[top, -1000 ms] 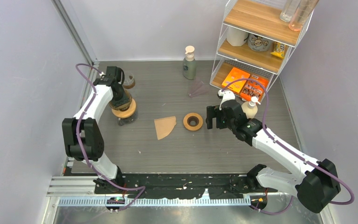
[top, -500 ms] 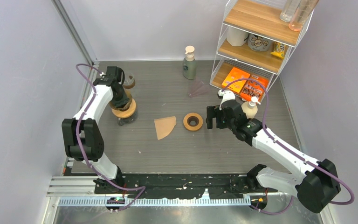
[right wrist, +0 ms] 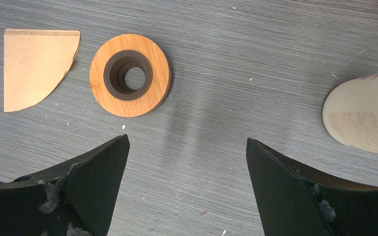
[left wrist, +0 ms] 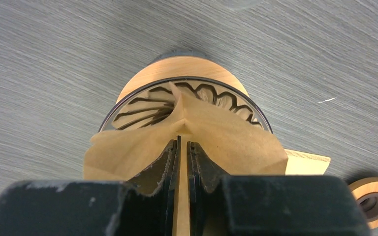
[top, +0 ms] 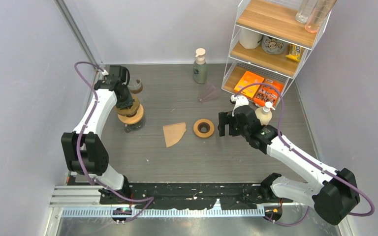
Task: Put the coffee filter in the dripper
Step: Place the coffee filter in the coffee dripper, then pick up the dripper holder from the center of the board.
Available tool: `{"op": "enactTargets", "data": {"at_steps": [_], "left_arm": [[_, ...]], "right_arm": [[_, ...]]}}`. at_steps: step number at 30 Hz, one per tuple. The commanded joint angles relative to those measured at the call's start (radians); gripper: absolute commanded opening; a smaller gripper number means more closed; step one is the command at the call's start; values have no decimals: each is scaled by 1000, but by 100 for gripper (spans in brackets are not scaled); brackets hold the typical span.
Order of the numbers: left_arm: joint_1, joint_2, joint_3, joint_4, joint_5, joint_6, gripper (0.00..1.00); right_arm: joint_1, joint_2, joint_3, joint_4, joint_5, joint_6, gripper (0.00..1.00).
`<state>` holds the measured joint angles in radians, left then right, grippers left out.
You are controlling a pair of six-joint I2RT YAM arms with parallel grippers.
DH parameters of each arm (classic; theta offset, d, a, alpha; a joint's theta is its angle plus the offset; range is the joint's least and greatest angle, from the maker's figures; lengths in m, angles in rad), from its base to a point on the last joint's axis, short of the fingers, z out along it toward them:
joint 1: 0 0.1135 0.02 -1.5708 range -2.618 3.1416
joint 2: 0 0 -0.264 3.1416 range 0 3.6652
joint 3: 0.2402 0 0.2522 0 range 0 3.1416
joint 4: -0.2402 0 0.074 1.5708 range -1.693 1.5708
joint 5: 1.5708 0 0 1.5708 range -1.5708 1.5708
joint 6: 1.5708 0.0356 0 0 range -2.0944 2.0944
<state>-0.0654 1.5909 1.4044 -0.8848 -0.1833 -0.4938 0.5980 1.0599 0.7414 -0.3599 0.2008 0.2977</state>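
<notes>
The glass dripper (left wrist: 142, 101) with dark ribs and a wooden collar (left wrist: 187, 66) stands at the left of the table, also seen as the dripper (top: 132, 117) from above. My left gripper (left wrist: 183, 142) is shut on a brown coffee filter (left wrist: 226, 137), pinching a fold of it. The filter hangs spread over the dripper's mouth and covers its near half. A second coffee filter (top: 173, 133) lies flat mid-table. My right gripper (right wrist: 187, 142) hovers open over bare table, right of a wooden ring (right wrist: 130, 75).
A white bottle (right wrist: 364, 113) stands close to my right gripper's right finger. A pump bottle (top: 200, 66) and a wire shelf (top: 270, 44) stand at the back right. A small cup (top: 136, 86) sits behind the dripper.
My left gripper closed tighter on the filter and rose slightly above the dripper. The right arm has not moved.
</notes>
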Motion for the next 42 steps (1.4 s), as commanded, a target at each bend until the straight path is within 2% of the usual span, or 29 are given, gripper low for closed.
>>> {"op": "enactTargets", "data": {"at_steps": [1, 5, 11, 14, 15, 17, 18, 19, 26, 29, 35, 39, 42], "left_arm": [[-5, -74, 43, -17, -33, 8, 16], [-8, -136, 26, -6, -35, 2, 18], [-34, -312, -33, 56, -25, -2, 27], [-40, -438, -111, 146, 52, 0, 45], [-43, -487, -149, 190, 86, 2, 56], [-43, -585, -227, 286, 167, 17, 86], [-43, -628, -270, 339, 235, 24, 96], [-45, -676, -310, 389, 295, 35, 99], [-51, -907, -572, 669, 701, 83, 100], [-53, -970, -666, 768, 823, 64, 100], [-62, -974, -765, 847, 861, 19, 100], [-70, -945, -828, 936, 863, -18, 99], [-73, -914, -836, 935, 855, -14, 99]], "right_arm": [[-3, -24, 15, 13, 24, -4, 96], [-3, -30, 14, 13, 29, -5, 96], [-3, -44, 11, 13, 47, -7, 96], [-2, -54, 9, 17, 52, -6, 95], [-3, -60, 6, 18, 55, -6, 95], [-4, -69, 2, 23, 60, -6, 95], [-3, -72, 0, 27, 61, -7, 95], [-3, -79, -3, 30, 61, -6, 95], [-3, -97, -15, 58, 68, -8, 95], [-3, -89, -12, 67, 71, -6, 95], [-3, -22, 0, 90, 62, 34, 95], [-4, 70, 39, 81, 47, 94, 95], [-3, 152, 65, 85, 15, 128, 96]]}}
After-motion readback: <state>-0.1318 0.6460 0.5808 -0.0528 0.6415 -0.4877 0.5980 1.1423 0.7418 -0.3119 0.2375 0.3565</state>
